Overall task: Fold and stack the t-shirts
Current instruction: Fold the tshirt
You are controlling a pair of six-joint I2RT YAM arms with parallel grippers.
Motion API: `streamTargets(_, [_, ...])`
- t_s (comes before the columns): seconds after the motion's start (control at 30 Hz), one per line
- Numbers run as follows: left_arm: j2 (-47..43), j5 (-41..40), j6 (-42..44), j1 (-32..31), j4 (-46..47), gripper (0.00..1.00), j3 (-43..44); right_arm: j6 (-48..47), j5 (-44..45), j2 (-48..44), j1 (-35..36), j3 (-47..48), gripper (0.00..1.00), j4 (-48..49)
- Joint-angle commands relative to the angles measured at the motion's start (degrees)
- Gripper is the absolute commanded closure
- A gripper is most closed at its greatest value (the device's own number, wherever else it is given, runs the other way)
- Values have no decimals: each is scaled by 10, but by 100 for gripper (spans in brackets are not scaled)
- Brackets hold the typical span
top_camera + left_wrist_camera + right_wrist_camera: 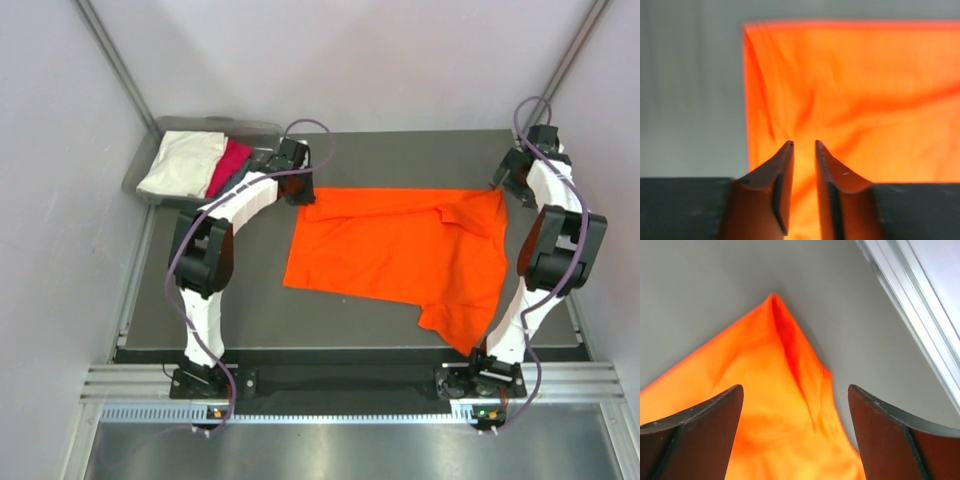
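Note:
A bright orange t-shirt (400, 250) lies spread on the dark table, rumpled along its right side, with a flap hanging toward the near edge. My left gripper (303, 192) is at its far-left corner. In the left wrist view its jaws (804, 144) stand a narrow gap apart, with the orange cloth (865, 90) showing through the gap and nothing pinched. My right gripper (503, 186) is at the far-right corner. Its jaws (795, 387) are wide open above the pointed corner of the shirt (755, 390). A cream-white t-shirt (185, 162) and a magenta-pink one (230, 165) lie folded at the far left.
A grey plastic bin (150, 188) at the far-left table corner holds the folded shirts. White walls close in on the table on three sides. A metal rail (920, 325) runs close to the right gripper. Bare table (250, 300) lies left of the orange shirt.

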Motion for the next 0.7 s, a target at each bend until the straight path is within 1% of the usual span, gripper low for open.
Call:
streamTargets(0.0, [-48,18,-28,-21,38,76,-69,5,-48,-98,-13,-60,18,-16])
streamTargets(0.03, [-50,21,-34,-21,48,77,-81,10,-70,-119,-18,-80,25,2])
streamTargets(0.07, [-49,22,-37,-21,46,78,-89,15,-79,-127,-27,-96,29,7])
streamTargets(0.1, [-48,19,-37,-21,43,77,-89,20,-103,-137,-33,-120,42,10])
streamTargets(0.17, [-38,6,-34,-22,40,71,-87,21,-117,-148,-43,-148,53,25])
streamTargets(0.2, [-31,6,-32,-21,43,70,-83,22,-127,-152,-44,-170,58,32])
streamTargets(0.23, [-21,6,-29,-21,43,70,-76,21,-130,-156,-46,-179,61,42])
streamTargets(0.3, [9,-6,-14,-22,23,69,-43,16,-147,-153,-47,-191,61,47])
streamTargets(0.33, [18,-6,-8,-22,21,69,-35,15,-157,-148,-47,-192,57,50])
streamTargets(0.37, [29,-27,-1,-21,20,69,-26,15,-165,-145,-47,-194,54,51])
streamTargets(0.4, [34,-27,6,-19,21,69,-23,17,-170,-142,-47,-200,48,51])
streamTargets(0.47, [46,-26,10,-17,21,68,-14,20,-176,-140,-50,-208,43,54])
streamTargets(0.57, [59,-29,17,-17,7,66,2,17,-187,-133,-56,-222,41,59])
streamTargets(0.67, [57,-35,20,-16,6,63,-1,14,-192,-125,-59,-223,46,62])
